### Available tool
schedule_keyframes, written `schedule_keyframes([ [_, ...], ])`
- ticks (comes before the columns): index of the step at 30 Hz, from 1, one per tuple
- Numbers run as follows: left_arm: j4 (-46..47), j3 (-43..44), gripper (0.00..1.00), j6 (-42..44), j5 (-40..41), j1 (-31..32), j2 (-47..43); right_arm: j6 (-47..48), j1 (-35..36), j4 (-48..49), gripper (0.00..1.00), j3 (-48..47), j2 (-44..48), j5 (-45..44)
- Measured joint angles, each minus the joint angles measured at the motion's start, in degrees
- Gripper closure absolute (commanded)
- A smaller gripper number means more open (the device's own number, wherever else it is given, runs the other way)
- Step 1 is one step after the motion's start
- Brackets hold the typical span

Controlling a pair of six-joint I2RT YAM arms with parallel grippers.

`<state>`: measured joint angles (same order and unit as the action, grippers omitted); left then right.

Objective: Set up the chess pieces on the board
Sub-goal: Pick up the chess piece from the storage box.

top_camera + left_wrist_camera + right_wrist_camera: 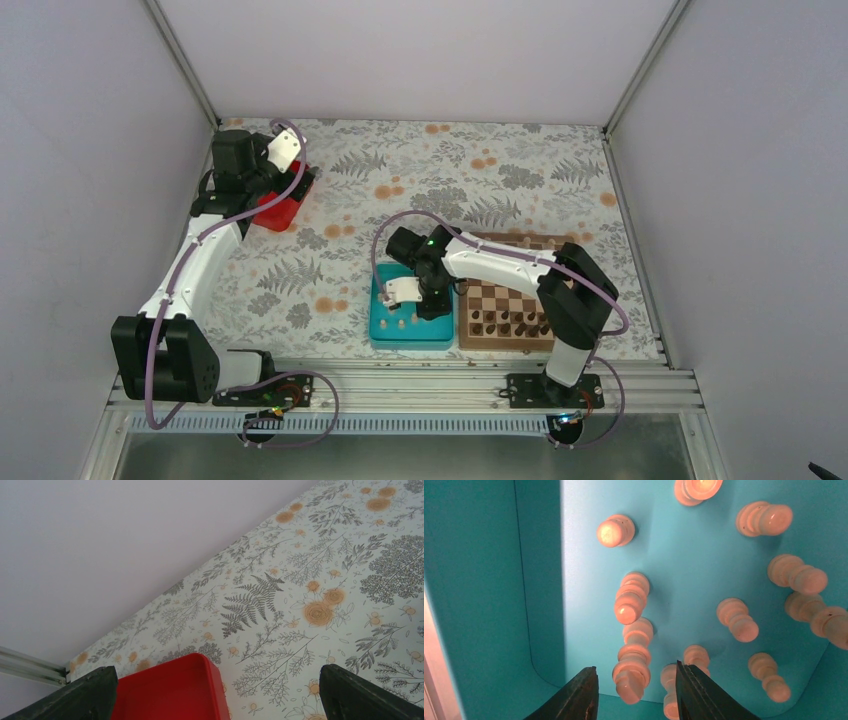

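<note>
Several pale chess pieces (736, 620) stand in a teal tray (484, 580). In the top view the tray (385, 335) lies just left of the board (505, 300). My right gripper (636, 669) is down inside the tray, open. One tall pale piece (631, 680) stands between its jaws with a gap on each side. Another pale piece (670, 690) stands partly behind the right finger (704, 695). From above, the right gripper (432, 300) hangs over the tray's right half. My left gripper (217, 672) is open and holds nothing.
Dark brown chessmen (510, 325) stand in rows on the board's near side. A red bin (280, 208) sits at the back left under the left gripper; its corner (200, 680) shows between the fingers. A flowered cloth (400, 180) covers the table.
</note>
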<state>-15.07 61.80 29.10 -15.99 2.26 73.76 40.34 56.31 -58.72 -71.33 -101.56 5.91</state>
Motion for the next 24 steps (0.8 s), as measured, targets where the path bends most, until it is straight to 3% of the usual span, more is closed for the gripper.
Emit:
schedule_keyframes([
  [15,0.0,0.0,0.0,0.0,-0.2,0.0,0.0,-0.4,0.3,0.9,0.82,0.0,-1.8,0.9],
  [24,0.0,0.0,0.0,0.0,-0.2,0.0,0.0,-1.2,-0.3,-1.6,0.84,-2.4,0.9,0.3],
])
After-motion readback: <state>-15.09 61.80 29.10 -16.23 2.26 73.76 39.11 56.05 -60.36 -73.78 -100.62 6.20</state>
